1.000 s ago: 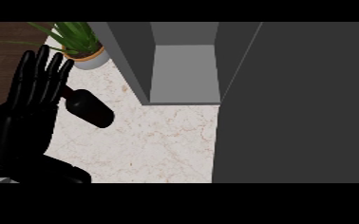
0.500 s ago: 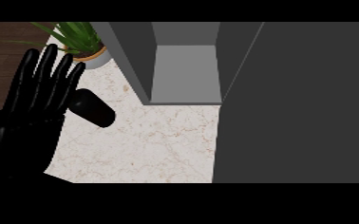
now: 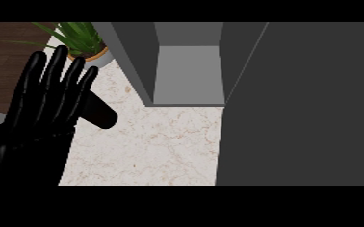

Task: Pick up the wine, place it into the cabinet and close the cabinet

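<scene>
The wine bottle [image 3: 101, 115] shows as a dark shape on the marble counter [image 3: 156, 149], left of the cabinet. My left hand [image 3: 43, 108] is open with straight fingers pointing up, and it lies over the bottle's left part, hiding most of it. Whether the hand touches the bottle I cannot tell. The grey cabinet [image 3: 188, 74] stands open at the top middle with a bare inside. Its dark door [image 3: 298, 106] swings out to fill the right side of the view. My right hand does not show.
A potted green plant [image 3: 82, 41] stands at the counter's back left corner, just beyond my fingertips. Dark wood floor [image 3: 21, 33] lies past the counter's left edge.
My left hand has shifted right, now covering more of the wine bottle. The cabinet and its door have not moved.
</scene>
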### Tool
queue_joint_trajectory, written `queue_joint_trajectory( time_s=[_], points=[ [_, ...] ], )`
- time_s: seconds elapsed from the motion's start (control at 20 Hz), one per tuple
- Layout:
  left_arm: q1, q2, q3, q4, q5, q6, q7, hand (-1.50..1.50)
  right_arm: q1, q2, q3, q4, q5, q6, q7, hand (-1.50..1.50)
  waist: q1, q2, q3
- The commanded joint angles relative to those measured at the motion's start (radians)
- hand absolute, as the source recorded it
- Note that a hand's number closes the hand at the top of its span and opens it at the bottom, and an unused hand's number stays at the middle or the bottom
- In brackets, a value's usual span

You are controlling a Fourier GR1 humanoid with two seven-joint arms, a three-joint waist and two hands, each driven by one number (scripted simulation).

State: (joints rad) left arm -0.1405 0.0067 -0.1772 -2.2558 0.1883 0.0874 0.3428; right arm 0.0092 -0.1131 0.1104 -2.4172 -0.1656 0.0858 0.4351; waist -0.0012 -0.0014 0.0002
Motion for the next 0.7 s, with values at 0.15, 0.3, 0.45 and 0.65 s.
queue_joint_trajectory(
  time_s=[0.15,0.3,0.45,0.65],
  points=[
    [-0.056,-0.006,-0.045,-0.066,-0.075,0.130,0.094,-1.50,-0.001,0.012,0.008,-0.116,-0.022,-0.026,0.094,-1.50,-0.002,-0.001,0.000],
    [-0.022,-0.006,0.001,-0.097,-0.060,0.101,0.093,-1.50,-0.066,-0.019,-0.068,-0.118,-0.082,-0.029,0.158,-1.50,0.000,0.000,0.000],
    [-0.017,0.016,0.064,-0.052,-0.012,0.069,0.069,-1.50,-0.009,0.006,-0.019,-0.122,-0.037,-0.005,0.102,-1.50,-0.002,0.000,0.000],
    [0.023,0.005,0.065,-0.050,-0.009,0.097,0.090,-1.50,-0.060,0.007,-0.061,-0.069,-0.076,-0.003,0.095,-1.50,0.001,0.001,0.000]
  ],
)
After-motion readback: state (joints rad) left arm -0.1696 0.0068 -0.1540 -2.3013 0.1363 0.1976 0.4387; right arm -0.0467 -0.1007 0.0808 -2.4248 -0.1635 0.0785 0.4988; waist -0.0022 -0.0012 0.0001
